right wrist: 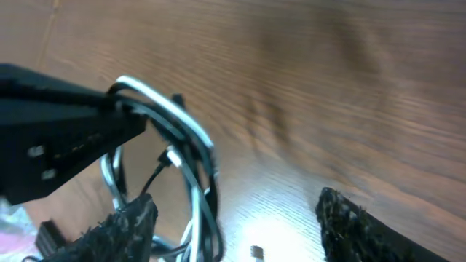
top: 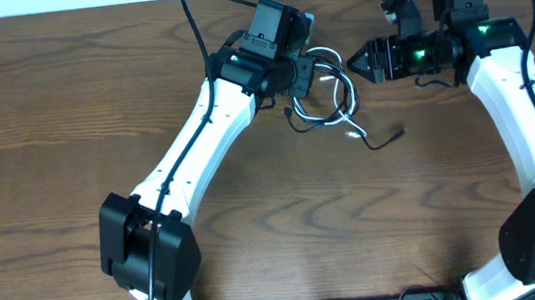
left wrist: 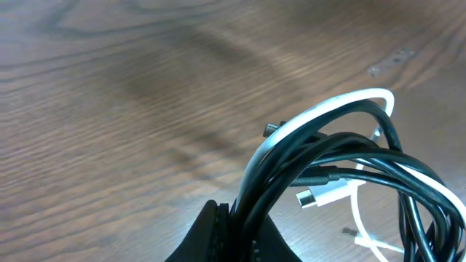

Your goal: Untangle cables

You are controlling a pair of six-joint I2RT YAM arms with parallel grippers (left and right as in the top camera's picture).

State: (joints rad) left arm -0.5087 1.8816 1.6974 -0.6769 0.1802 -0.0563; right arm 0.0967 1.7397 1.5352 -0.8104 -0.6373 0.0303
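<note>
- The black cable [left wrist: 320, 156] and the white cable [left wrist: 342, 102] are wound together in one bunch of loops. The bunch is close to the far edge of the table [top: 67, 110], a little right of the middle.
- The left gripper [top: 301, 73] is squeezed tight on one side of the bunch and has both cords in its grip.
- The right gripper [top: 352, 63] is just beside the bunch on the other side. Its fingers are wide apart and hold nothing.
- I think the job is near its start. One hand holds the bunch and the other is lined up to pick a cord. No cord is free yet.
- Next, the right gripper should pinch only one cord, maybe the white one on the outside of the loop. Then it can pull it off to the right. Grabbing both would just drag the knot along.
- A black plug end [top: 399, 134] hangs loose in the air, on the near side of the bunch.
- There is lots of bare table to the left, the right and the near side. The far edge is close, so pulling that way is not a good idea.
</note>
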